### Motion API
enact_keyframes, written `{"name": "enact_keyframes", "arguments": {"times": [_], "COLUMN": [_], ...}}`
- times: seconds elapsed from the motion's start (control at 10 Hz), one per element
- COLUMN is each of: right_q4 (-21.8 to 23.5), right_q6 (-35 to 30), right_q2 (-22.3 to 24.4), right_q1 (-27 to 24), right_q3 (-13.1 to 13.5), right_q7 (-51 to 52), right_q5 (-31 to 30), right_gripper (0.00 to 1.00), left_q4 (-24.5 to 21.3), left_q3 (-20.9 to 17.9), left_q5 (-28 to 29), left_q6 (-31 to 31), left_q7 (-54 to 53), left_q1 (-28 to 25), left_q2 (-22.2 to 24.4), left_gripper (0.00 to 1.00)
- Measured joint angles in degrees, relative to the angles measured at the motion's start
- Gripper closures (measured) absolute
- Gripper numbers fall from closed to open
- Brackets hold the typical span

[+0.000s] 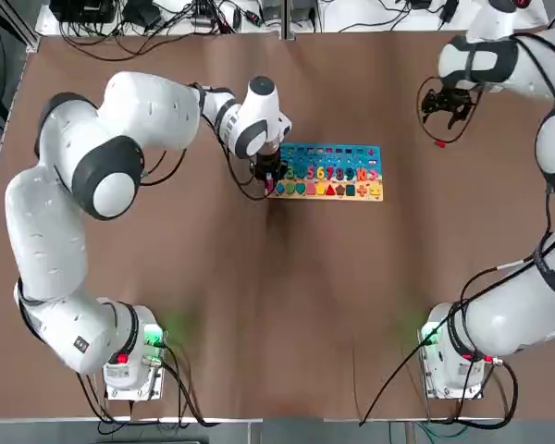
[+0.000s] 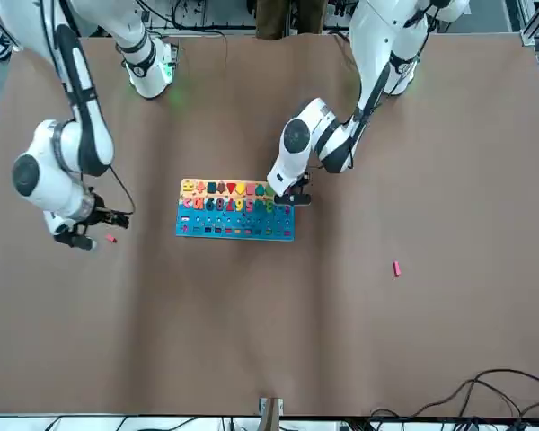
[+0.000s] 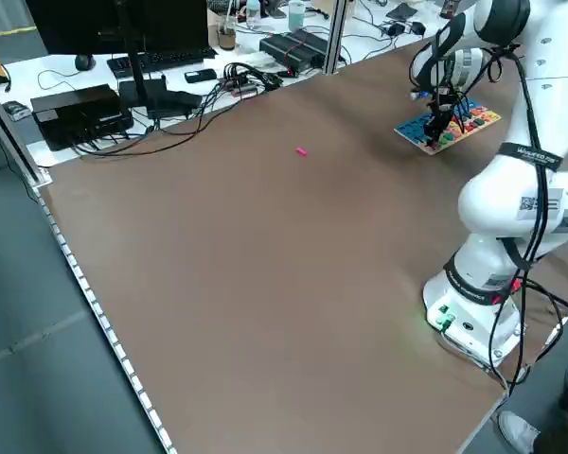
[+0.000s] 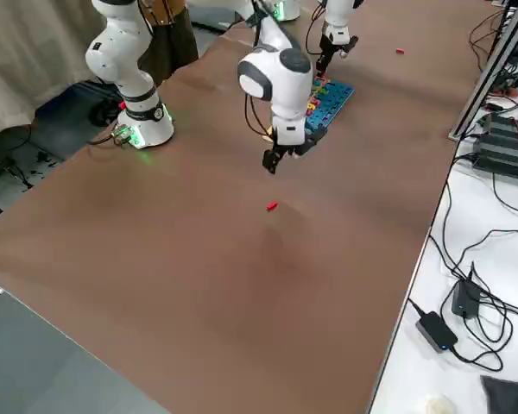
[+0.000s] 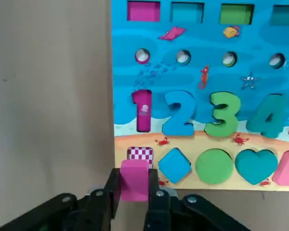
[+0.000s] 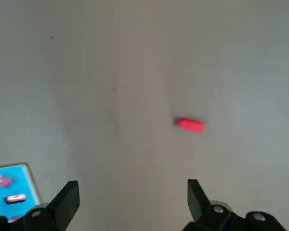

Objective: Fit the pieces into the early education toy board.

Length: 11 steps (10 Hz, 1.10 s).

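Note:
The early education toy board (image 1: 347,154) lies flat mid-table, blue with coloured numbers above a tan strip of shapes (image 5: 216,166). My left gripper (image 1: 267,176) hovers at the board's left end, shut on a pink square piece (image 5: 134,174). That piece sits just short of a checkered slot (image 5: 140,154) in the strip. My right gripper (image 1: 450,104) hangs open over bare table at the far right, above a small red piece (image 1: 441,143) that lies between and beyond its fingers (image 6: 197,198). Another pink piece (image 2: 396,268) lies alone on the table on my left side.
Cables and electronics (image 3: 170,90) crowd the bench beyond the table's far edge. A power brick and more cables (image 4: 453,310) lie past the same edge. The arm bases (image 1: 134,361) stand at the near corners.

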State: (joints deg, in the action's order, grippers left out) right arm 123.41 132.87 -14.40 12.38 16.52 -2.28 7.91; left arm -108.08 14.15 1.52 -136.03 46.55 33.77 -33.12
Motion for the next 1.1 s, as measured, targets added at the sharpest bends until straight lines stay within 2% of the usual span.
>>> {"name": "enact_keyframes", "arguments": {"times": [0.3,0.6,1.0,1.1], "right_q4": [0.74,0.57,-0.76,-1.27], "right_q6": [4.52,5.4,5.45,5.53], "right_q2": [-3.81,-6.69,-8.44,-8.93], "right_q1": [-4.25,-8.52,-8.28,-8.28], "right_q3": [-0.11,-0.12,-0.76,-0.8], "right_q7": [2.23,1.9,-1.13,-1.54], "right_q5": [0.69,6.67,6.92,6.92], "right_gripper": [0.02,0.06,0.28,0.29], "left_q4": [0.12,1.71,2.72,2.72], "left_q3": [-0.05,-0.08,-0.15,-0.19], "left_q5": [0.0,0.0,0.0,0.0], "left_q6": [-0.02,-0.09,-0.12,-0.08], "left_q7": [-0.01,-0.06,-0.08,-0.08], "left_q1": [0.02,0.02,0.0,-0.04], "left_q2": [-0.43,-1.82,-2.92,-2.93], "left_gripper": [0.74,0.74,0.74,0.74]}}
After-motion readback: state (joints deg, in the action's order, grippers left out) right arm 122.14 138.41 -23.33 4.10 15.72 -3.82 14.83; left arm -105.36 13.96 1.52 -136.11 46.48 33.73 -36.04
